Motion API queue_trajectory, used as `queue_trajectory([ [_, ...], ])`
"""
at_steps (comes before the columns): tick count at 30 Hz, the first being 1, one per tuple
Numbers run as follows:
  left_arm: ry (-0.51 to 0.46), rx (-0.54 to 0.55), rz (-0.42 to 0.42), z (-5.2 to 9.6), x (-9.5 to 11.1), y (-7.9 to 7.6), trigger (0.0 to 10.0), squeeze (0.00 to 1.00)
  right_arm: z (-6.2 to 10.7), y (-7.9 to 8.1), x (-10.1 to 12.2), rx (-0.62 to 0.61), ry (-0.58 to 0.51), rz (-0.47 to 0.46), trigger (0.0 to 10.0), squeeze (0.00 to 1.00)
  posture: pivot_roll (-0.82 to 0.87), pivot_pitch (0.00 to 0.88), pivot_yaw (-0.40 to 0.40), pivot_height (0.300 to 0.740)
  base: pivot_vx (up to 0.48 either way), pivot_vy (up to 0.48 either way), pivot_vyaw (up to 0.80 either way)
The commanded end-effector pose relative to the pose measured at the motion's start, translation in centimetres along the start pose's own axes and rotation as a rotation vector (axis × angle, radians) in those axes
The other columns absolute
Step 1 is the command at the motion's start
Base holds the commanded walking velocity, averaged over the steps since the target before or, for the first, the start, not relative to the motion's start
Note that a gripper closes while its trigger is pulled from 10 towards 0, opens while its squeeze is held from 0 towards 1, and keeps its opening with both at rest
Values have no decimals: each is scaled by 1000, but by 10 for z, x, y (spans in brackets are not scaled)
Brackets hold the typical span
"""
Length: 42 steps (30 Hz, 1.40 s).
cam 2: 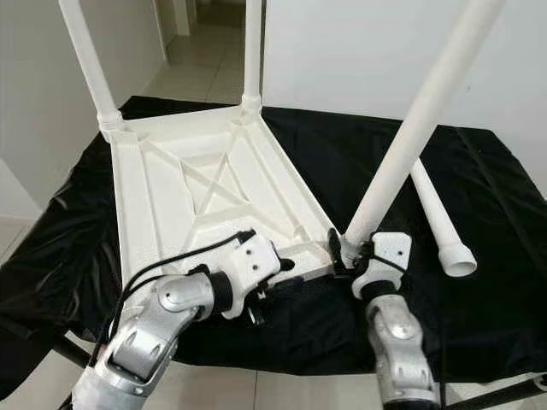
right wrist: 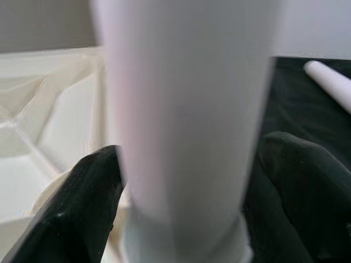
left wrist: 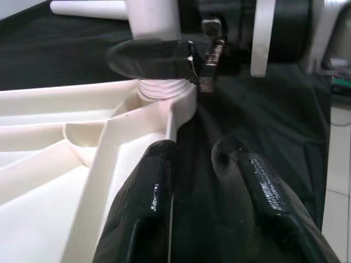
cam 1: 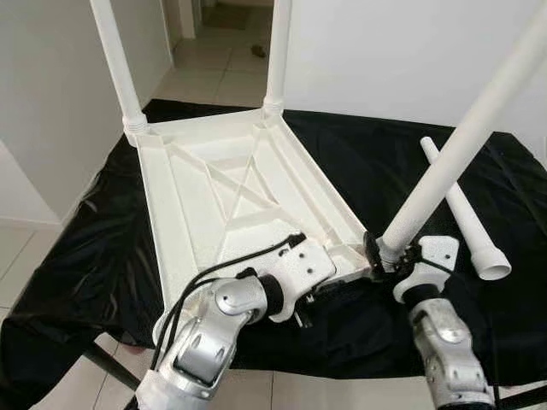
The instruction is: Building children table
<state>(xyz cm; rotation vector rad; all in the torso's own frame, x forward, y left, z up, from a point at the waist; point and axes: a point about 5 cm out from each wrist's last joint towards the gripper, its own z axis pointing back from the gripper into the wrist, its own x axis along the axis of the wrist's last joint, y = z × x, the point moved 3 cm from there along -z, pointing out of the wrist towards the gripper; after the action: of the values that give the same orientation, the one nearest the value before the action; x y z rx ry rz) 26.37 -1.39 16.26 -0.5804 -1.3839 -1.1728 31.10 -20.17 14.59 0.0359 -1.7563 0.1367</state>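
Observation:
The white tabletop [cam 1: 214,196] lies upside down on a black cloth. Two white legs [cam 1: 115,60] [cam 1: 278,51] stand upright in its far corners. A third leg [cam 1: 461,145] leans to the right, its threaded end [left wrist: 159,87] at the near right corner socket. My right gripper [cam 1: 389,256] is shut on this leg just above the base, a black finger on each side [right wrist: 88,197]. My left gripper [cam 1: 338,282] is at the tabletop's near rim, fingers close together, one over the rim [left wrist: 153,181] and the other outside it. A fourth leg [cam 1: 466,218] lies loose on the cloth at the right.
The black cloth [cam 1: 402,162] covers the whole work table and hangs over its near edge. White walls stand at the left and behind. A tiled hallway [cam 1: 214,60] opens at the back, and tiled floor shows below the near edge.

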Motion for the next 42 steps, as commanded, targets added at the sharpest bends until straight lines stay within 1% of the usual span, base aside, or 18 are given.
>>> queue_trajectory([
  [1, 15, 238, -21, -1, -7, 16, 10000, 0, -2, -1, -2, 48, 11, -8, 10000, 0, 2, 65, -27, 740, 0, 0, 0],
  [2, 15, 238, -21, -1, -7, 16, 10000, 0, -2, -1, -2, 48, 11, -8, 10000, 0, 2, 65, -27, 740, 0, 0, 0],
  [4, 14, 255, -62, -3, -9, 18, 10000, 0, -8, -4, 3, 135, 7, -10, 10000, 0, 2, 70, -30, 740, 0, 0, 0],
  [5, 14, 255, -62, -3, -9, 18, 10000, 0, -8, -4, 3, 135, 7, -10, 10000, 0, 2, 70, -30, 740, 0, 0, 0],
  [6, 6, 260, -51, -5, -9, 20, 10000, 0, -11, -5, 6, 193, 13, -4, 10000, 0, -1, 72, -29, 740, 0, 0, 0],
  [12, -15, 244, 9, -5, -9, 21, 10000, 0, -15, -6, 7, 270, 27, 32, 10000, 0, -8, 75, -26, 740, 0, 0, 0],
  [15, -15, 227, -12, -5, -9, 21, 10000, 0, -19, -9, 6, 328, 38, 83, 10000, 0, -7, 72, -23, 740, 0, 0, 0],
  [16, -17, 224, -18, -6, -8, 21, 10000, 0, -19, -9, 6, 341, 40, 88, 6275, 0, -7, 72, -23, 740, 0, 0, 0],
  [19, -17, 224, -18, -6, -8, 21, 10000, 0, -19, -9, 6, 341, 40, 88, 6275, 0, -7, 72, -23, 740, 0, 0, 0],
  [20, -20, 224, -20, -6, -7, 21, 10000, 0, -20, -10, 6, 346, 44, 89, 4902, 0, -7, 72, -23, 740, 0, 0, 0],
  [21, -28, 226, -21, -6, -6, 21, 10000, 0, -19, -11, 4, 360, 55, 89, 0, 0, -7, 72, -23, 740, 0, 0, 0],
  [25, -44, 231, -30, -6, -2, 23, 10000, 0, -16, -14, 0, 404, 75, 88, 0, 0, -3, 70, -16, 740, 0, 0, 0],
  [33, -52, 232, -29, -7, 0, 23, 10000, 0, -13, -17, -6, 388, 92, 87, 0, 0, -7, 67, -13, 740, 0, 0, 0],
  [34, -55, 232, -28, -7, 1, 23, 10000, 0, -13, -18, -9, 353, 109, 82, 10000, 0, -9, 62, -12, 740, 0, 0, 0],
  [36, -57, 231, -27, -8, 2, 23, 10000, 0, -13, -18, -11, 328, 121, 78, 10000, 0, -9, 62, -12, 740, 0, 0, 0],
  [37, -59, 231, -28, -9, 2, 22, 10000, 0, -13, -17, -14, 303, 141, 98, 10000, 0, -9, 60, -12, 740, 0, 0, 0],
  [40, -62, 228, -21, -11, 2, 21, 10000, 0, -10, -6, -26, 248, 185, 95, 10000, 0, -14, 53, -15, 740, 0, 0, 0],
  [42, -62, 229, -21, -12, 2, 21, 10000, 0, -9, -3, -28, 238, 188, 92, 10000, 0, -15, 51, -16, 740, 0, 0, 0],
])
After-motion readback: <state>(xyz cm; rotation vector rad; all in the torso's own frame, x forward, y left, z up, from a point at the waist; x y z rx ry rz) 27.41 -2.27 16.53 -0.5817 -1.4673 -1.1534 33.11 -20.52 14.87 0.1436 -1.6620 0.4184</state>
